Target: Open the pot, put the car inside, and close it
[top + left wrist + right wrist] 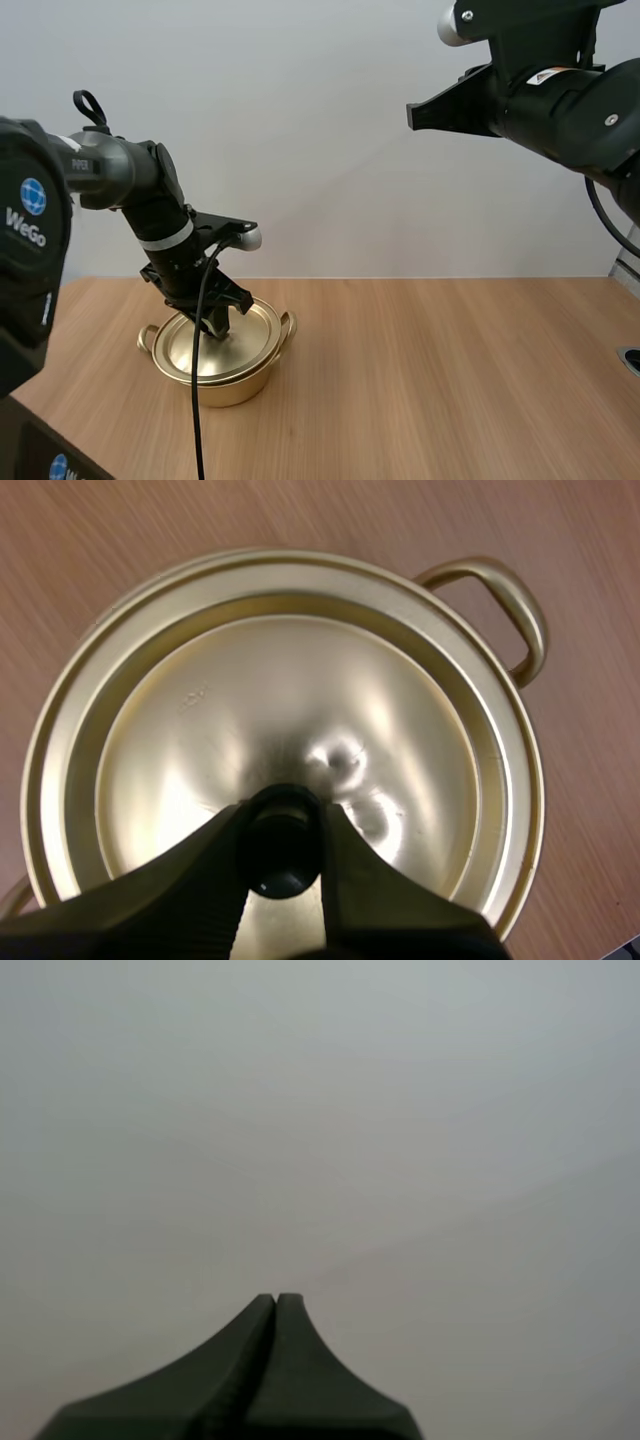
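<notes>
A gold pot with two side handles stands on the wooden table at the left, its gold lid lying on it. My left gripper reaches down onto the lid's middle. In the left wrist view its two black fingers pinch the lid's black knob between them, with the lid spread around and one pot handle beyond its rim. My right gripper is raised high at the upper right, its fingers lying together as one dark wedge against a blank wall.
The wooden table stretches bare to the right of the pot. My right arm hangs well above the table at the upper right.
</notes>
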